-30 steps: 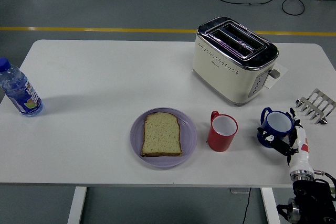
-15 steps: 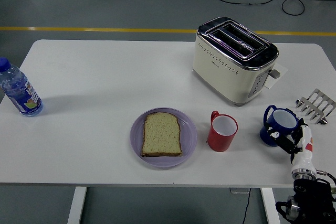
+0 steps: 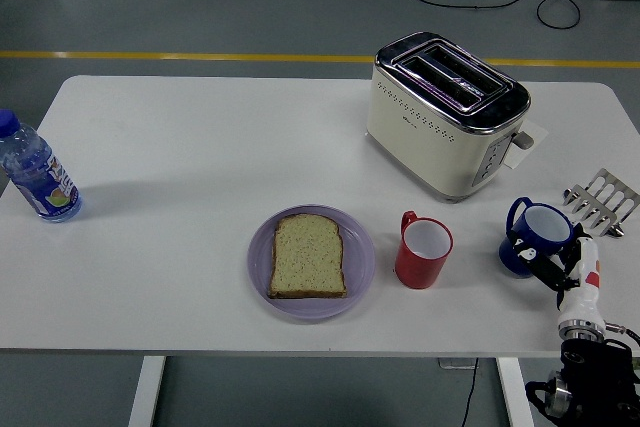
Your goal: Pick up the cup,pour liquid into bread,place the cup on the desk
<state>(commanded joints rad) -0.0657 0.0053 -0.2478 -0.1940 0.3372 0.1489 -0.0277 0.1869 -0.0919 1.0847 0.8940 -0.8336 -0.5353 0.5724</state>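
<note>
Fingers (image 3: 541, 260) of the right hand (image 3: 556, 265) curled around the blue cup (image 3: 536, 237), forearm nearly level at the table's near-right corner

Cream and chrome two-slot toaster (image 3: 446, 113) at right rear of white bench (image 3: 200, 137). Clear plastic water bottle (image 3: 35, 171) with blue cap upright at left edge. Silver metal rack (image 3: 603, 202) at right edge.
</note>
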